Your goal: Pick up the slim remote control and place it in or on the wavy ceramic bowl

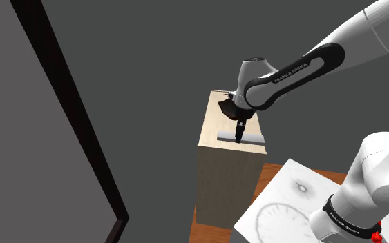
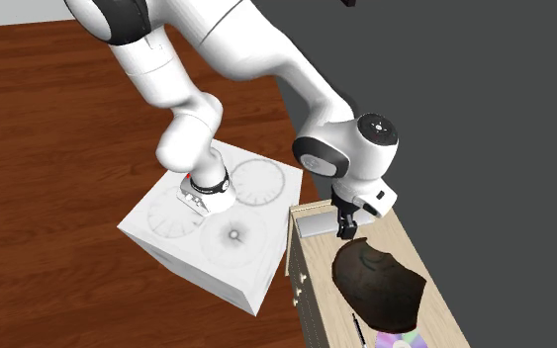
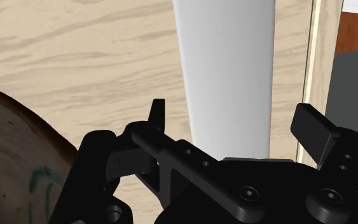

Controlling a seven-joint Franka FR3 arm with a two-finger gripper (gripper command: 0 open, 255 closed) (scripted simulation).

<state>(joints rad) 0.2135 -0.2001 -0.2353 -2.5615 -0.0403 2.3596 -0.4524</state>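
The black pincer (image 3: 234,124) stood wide, its 2 fingers (image 3: 312,124) straddling the slim pale-grey bar-shaped remote (image 3: 225,63) without touching it. Lowering squarely, then closing across the narrow width, looked wisest. The dark-brown wavy bowl (image 2: 377,282) lay just beside the pincer on the pale wooden cabinet top (image 3: 75,51).

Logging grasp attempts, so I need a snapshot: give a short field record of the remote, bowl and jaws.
remote: pale grey bar, flat on the cabinet top
bowl: dark brown, on the same top, apart from the remote
gripper: low over the remote
jaws: open, straddling the remote, not touching it
stage: remote not yet grasped
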